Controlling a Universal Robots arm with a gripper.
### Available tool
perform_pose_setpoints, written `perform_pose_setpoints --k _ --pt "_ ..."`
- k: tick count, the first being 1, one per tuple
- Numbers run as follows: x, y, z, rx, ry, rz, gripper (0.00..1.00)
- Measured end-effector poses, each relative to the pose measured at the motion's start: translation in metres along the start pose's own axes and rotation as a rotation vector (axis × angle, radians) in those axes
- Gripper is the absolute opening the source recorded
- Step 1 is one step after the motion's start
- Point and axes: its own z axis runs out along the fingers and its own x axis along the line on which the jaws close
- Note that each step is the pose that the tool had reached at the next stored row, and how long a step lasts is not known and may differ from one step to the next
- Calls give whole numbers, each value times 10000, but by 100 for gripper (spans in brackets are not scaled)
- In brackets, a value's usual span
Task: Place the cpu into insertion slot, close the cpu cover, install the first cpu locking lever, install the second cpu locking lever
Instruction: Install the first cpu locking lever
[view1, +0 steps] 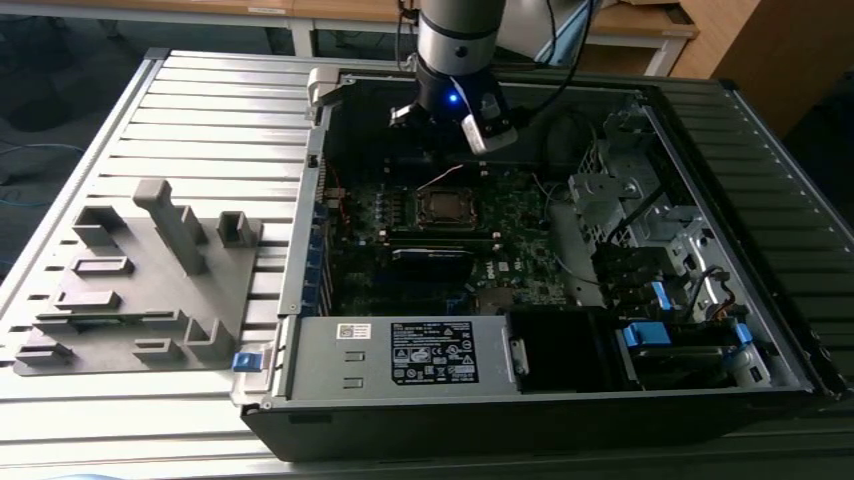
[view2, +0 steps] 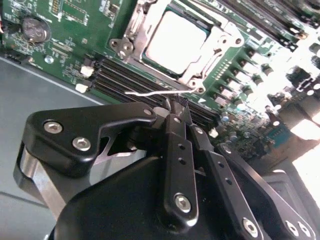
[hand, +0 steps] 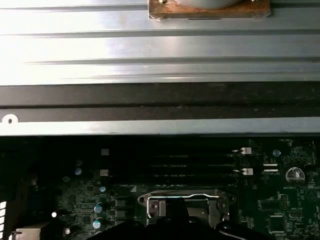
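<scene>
One grey fixture tray (view1: 134, 290) is lying at the exterior view's left. Mid-case, I am seeing the cpu (view1: 441, 207) sitting in its socket, the cpu cover (view2: 226, 40) framing it. The gripper (view2: 176, 106) is hovering above, fingers pressed together, tips just beside a thin wire lever (view2: 147, 93); contact is hard to make out.

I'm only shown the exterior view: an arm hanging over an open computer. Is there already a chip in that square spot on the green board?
Observer: Yes. In the second wrist view the cpu is in place, its silver top plainly showing.
Operator: Is anything over it?
Observer: The cpu cover lies down around it, framing the chip through its square opening.
Operator: And what is the arm's pincer doing?
Observer: The second wrist view shows the jaws pressed together, their tips just short of a thin wire locking lever running along the cover's edge. I cannot tell whether they touch it.
</scene>
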Motion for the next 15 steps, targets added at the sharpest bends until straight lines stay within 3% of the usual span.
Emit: perform_pose_setpoints --k 4,9,15 --pt "-5 0 5 -7 0 -1 11" --pt "-1 -3 21 -310 -100 -64 11" --pt "5 -10 69 -326 -226 -86 11"
